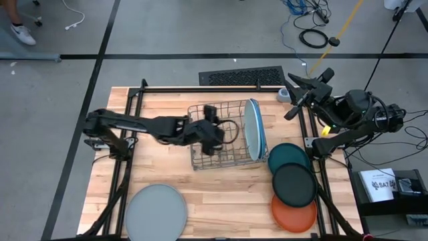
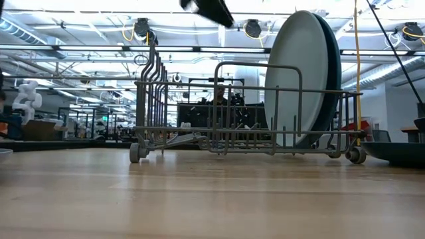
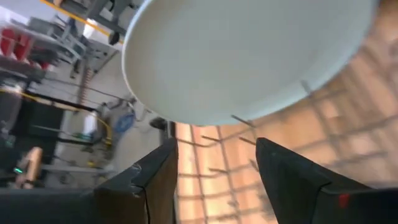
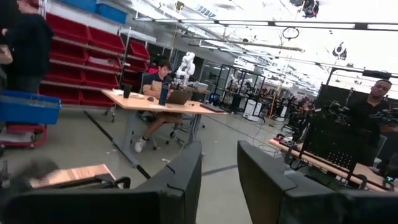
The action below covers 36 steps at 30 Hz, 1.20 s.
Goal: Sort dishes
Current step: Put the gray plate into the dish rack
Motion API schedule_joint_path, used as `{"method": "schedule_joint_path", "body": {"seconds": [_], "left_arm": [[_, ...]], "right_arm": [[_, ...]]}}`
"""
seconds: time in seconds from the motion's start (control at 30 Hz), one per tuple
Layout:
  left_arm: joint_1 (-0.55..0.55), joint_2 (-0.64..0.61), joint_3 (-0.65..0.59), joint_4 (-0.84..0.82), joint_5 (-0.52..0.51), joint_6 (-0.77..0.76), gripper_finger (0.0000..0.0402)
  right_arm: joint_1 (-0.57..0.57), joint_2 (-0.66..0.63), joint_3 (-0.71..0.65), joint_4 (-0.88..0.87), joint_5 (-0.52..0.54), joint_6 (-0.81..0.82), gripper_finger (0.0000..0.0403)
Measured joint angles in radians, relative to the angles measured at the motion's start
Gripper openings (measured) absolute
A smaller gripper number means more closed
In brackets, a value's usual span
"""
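Observation:
A pale blue plate (image 1: 250, 129) and a medium blue plate (image 1: 257, 130) stand on edge in the right end of the wire rack (image 1: 217, 150); they also show in the low view (image 2: 302, 73). The grey plate (image 1: 156, 211) lies flat at the near left. The dark teal (image 1: 289, 158), black (image 1: 294, 185) and orange (image 1: 294, 213) plates lie in a row at the right. My left gripper (image 1: 215, 132) hovers over the rack, open and empty, facing the pale plate (image 3: 249, 56). My right gripper (image 1: 299, 90) waits open at the far right corner.
The rack's wire tines (image 2: 154, 93) stand upright at its left end. Black frame rails (image 1: 200, 90) run along the table's far and side edges. Bare wood (image 1: 227, 194) lies between the grey plate and the row of small plates. People show in the room behind (image 4: 158, 93).

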Motion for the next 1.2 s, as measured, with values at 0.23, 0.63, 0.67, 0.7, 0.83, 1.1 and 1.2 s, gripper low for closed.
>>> {"method": "schedule_joint_path", "body": {"seconds": [0.23, 0.63, 0.67, 0.7, 0.83, 1.1, 1.2], "left_arm": [[-0.093, -0.144, 0.001, -0.417, 0.079, -0.358, 0.0215], [-0.370, -0.128, -0.123, -0.681, 0.356, -0.910, 0.0215], [-0.393, -0.122, -0.137, -0.681, 0.357, -0.947, 0.0215], [-0.416, -0.117, -0.148, -0.680, 0.357, -0.984, 0.0215], [-0.501, -0.087, -0.195, -0.647, 0.376, -1.135, 0.0215], [-0.655, 0.014, -0.214, -0.401, 0.488, -1.408, 0.0215], [-0.703, 0.049, -0.214, -0.303, 0.492, -1.507, 0.0215]], "right_arm": [[0.000, 0.000, 0.000, -0.077, -0.001, 0.042, 0.0098], [0.000, 0.016, 0.000, -0.101, -0.005, 0.115, 0.0098], [0.000, 0.018, 0.000, -0.111, -0.005, 0.124, 0.0098], [0.000, 0.022, 0.000, -0.129, -0.007, 0.136, 0.0098], [0.001, 0.049, 0.000, -0.223, -0.011, 0.238, 0.0098], [0.003, 0.161, -0.001, -0.331, -0.176, 0.407, 0.0098], [0.003, 0.197, -0.001, -0.249, -0.189, 0.366, 0.0098]]}}
